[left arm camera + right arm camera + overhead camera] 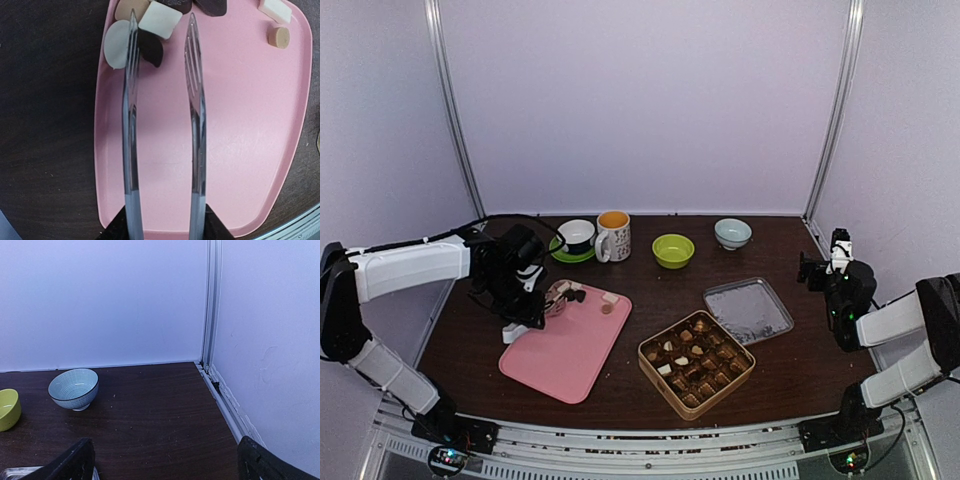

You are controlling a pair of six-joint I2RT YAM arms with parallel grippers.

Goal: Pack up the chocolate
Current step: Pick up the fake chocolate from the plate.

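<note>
Left wrist: left end effector (165,231) clenched on tongs (130,150), tips at chocolate (150,47) cluster in pink tray (240,150) corner. Pieces likely light, hard, slick; pinch across flat sides. Right end effector (167,467) released.

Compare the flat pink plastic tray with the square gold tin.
The pink tray is flat and nearly bare, with a few chocolate pieces at its far end; the gold tin is walled and mostly empty. The left gripper's metal tongs hang over the tray; nothing is over the tin. Both hold chocolate on the dark table.
</note>
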